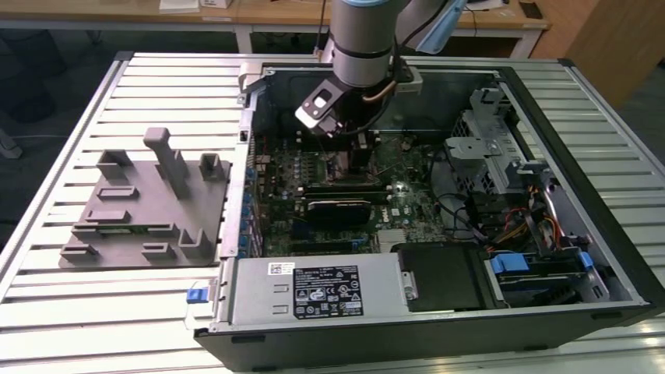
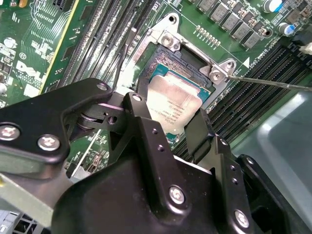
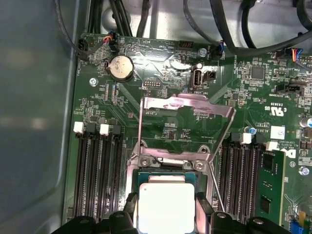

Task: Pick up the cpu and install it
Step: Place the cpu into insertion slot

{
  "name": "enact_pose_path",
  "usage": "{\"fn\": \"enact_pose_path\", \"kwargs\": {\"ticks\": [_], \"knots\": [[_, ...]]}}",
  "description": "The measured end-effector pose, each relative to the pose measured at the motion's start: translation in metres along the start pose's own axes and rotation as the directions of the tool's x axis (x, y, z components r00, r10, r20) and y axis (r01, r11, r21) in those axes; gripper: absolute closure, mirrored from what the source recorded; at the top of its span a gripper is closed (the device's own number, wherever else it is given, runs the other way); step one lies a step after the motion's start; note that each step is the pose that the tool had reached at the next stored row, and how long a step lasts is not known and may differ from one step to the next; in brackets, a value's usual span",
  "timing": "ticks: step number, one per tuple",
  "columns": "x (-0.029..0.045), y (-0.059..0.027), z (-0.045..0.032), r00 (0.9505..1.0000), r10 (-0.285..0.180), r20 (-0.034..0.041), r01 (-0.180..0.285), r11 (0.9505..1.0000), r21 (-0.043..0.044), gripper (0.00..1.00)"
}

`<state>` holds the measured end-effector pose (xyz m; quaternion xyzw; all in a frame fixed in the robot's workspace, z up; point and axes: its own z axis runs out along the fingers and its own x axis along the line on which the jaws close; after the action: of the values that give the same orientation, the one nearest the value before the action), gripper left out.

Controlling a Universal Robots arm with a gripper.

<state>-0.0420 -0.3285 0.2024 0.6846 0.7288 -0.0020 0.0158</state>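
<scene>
In the exterior view the arm reaches down into the open computer case, with the gripper low over the motherboard; a grey holder block sits on the slatted table at the exterior view's left. In the second wrist view the cpu is held just above the socket, and the black fingers are clamped on two opposite edges of it. In the first wrist view the silver chip is held above the socket below the raised load plate, a finger pressed against each side.

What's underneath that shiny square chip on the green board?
The cpu is held over the metal-rimmed socket on the green motherboard. The socket's contacts beneath are hidden by the chip itself.
</scene>
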Motion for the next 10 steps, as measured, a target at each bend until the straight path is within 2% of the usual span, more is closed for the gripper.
{"fn": "enact_pose_path", "kwargs": {"ticks": [10], "knots": [[0.0, -0.0001, 0.0034, 1.0, 0.0, 0.0002, 0.0, 1.0, 0.0001, 0.45]]}}
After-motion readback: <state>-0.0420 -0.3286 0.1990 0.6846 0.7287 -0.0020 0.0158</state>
